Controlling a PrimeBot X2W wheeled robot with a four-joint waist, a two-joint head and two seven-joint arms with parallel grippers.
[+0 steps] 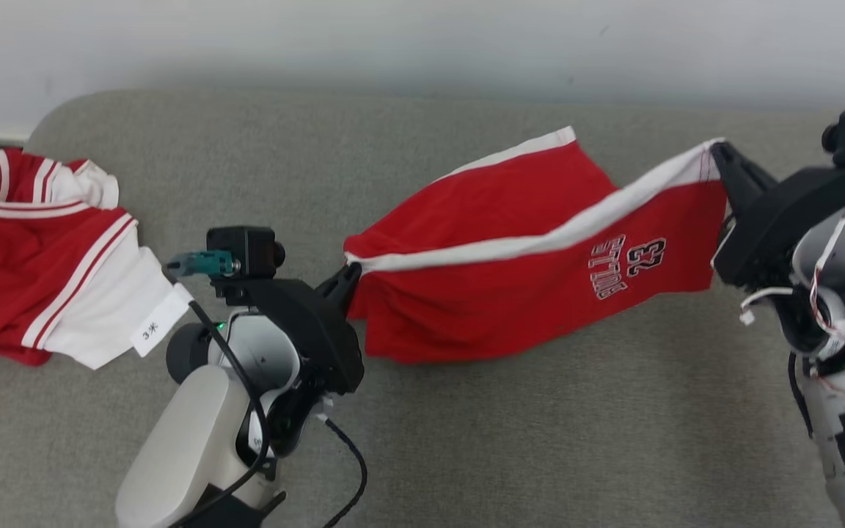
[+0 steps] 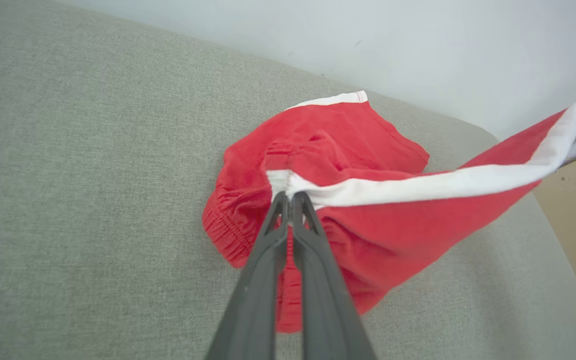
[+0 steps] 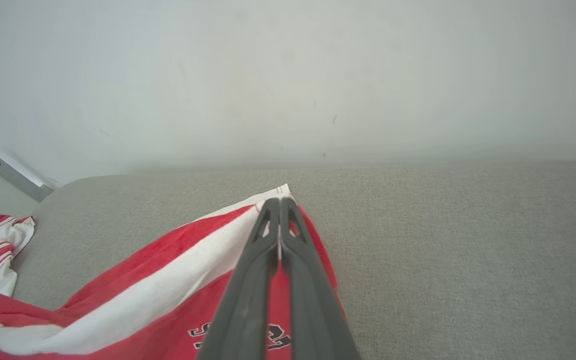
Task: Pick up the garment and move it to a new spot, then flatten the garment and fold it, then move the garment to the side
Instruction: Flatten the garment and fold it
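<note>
Red white-striped shorts (image 1: 510, 264), stretched aloft

The garment (image 1: 510, 293) between the dark-fingered left gripper (image 1: 353, 271) and right gripper (image 1: 716, 149) is red, with a white side stripe and dark, white-edged lettering near the right gripper. Out past the left gripper, a jersey (image 1: 48, 249) is red and white with thin stripes. The cushion (image 1: 466, 440) is plain grey.

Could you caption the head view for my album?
Dark-fingered left gripper and right gripper hold white-striped red shorts stretched between them over a grey fabric-covered surface.
</note>
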